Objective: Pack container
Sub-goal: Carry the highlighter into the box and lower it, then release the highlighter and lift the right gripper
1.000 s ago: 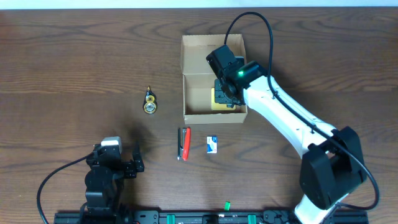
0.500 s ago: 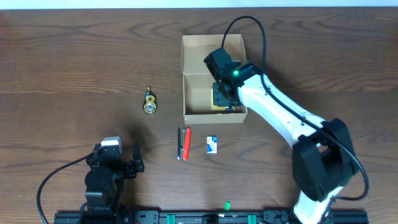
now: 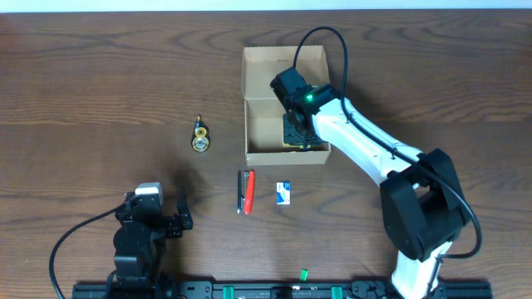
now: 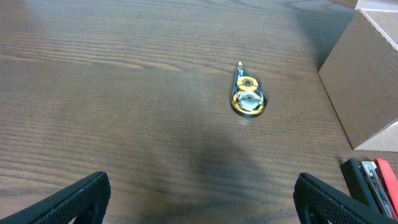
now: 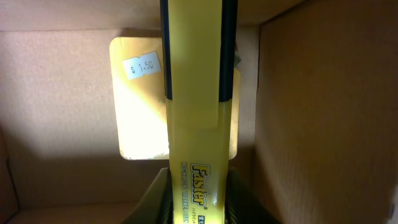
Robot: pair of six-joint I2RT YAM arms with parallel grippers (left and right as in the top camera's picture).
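The tan cardboard container (image 3: 259, 131) stands open at the table's middle back, its flap lid raised behind. My right gripper (image 3: 296, 131) is inside it, shut on a yellow highlighter marker (image 5: 196, 106) held over a pale-yellow pad (image 5: 140, 99) with a price sticker on the box floor. The box's inner wall (image 5: 323, 106) is close on the right. My left gripper (image 4: 199, 199) is open and empty low at the near left; its fingers frame bare wood. A yellow correction-tape dispenser (image 4: 248, 99) lies ahead of it, also seen in the overhead view (image 3: 200, 137).
A red-and-black tool (image 3: 246, 192) and a small blue-and-white packet (image 3: 283, 193) lie in front of the container. The container's side (image 4: 367, 81) shows at the right of the left wrist view. A small green bit (image 3: 303, 272) lies near the front rail.
My right gripper has moved deeper into the container with the highlighter. The left arm has not moved.
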